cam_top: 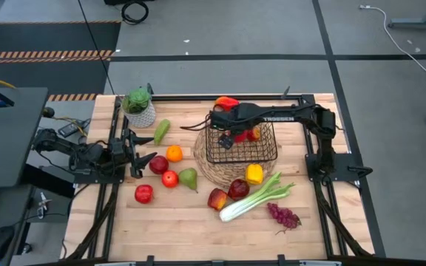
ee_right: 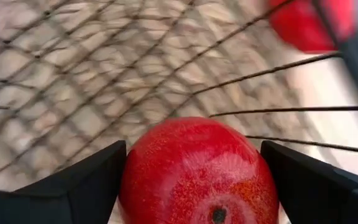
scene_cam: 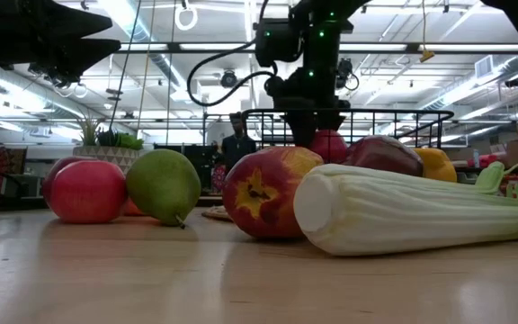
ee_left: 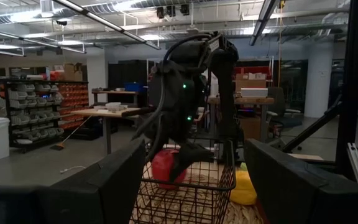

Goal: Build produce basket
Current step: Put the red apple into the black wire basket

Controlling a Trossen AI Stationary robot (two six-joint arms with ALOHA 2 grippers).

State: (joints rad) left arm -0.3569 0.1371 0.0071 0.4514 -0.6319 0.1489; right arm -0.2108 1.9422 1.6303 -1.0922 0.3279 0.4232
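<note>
Produce lies scattered over the wooden worktop (cam_top: 183, 222), around a black wire basket (cam_top: 268, 153) that sits on a round straw mat (cam_top: 205, 168) near the middle, toward the far edge. The right gripper (cam_top: 234, 137) reaches down into the basket; its wrist camera shows a red apple (ee_right: 197, 171) held between the two dark fingers (ee_right: 79, 177) above the mesh floor, with the fingers spread wide and touching it on each side, so the fruit is clamped. A second red piece shows in the basket beside it.

The left gripper (cam_top: 140, 151) waits near the left edge, half open and holding nothing.

Outside the basket, an orange (cam_top: 174, 153), two red apples (cam_top: 159, 165) and a green pear (cam_top: 188, 178) cluster left of the mat, with another apple (cam_top: 143, 193) nearer the front edge. A cucumber (cam_top: 161, 130) lies near the potted plant (cam_top: 138, 103) at the far-left corner. A yellow pepper (cam_top: 254, 174) rests on the mat's front rim, two more apples (cam_top: 217, 199) just in front of it, then a celery stalk (cam_top: 254, 199) lying diagonally and purple grapes (cam_top: 284, 216) toward the front right. A red pepper (cam_top: 226, 103) sits behind the basket.
</note>
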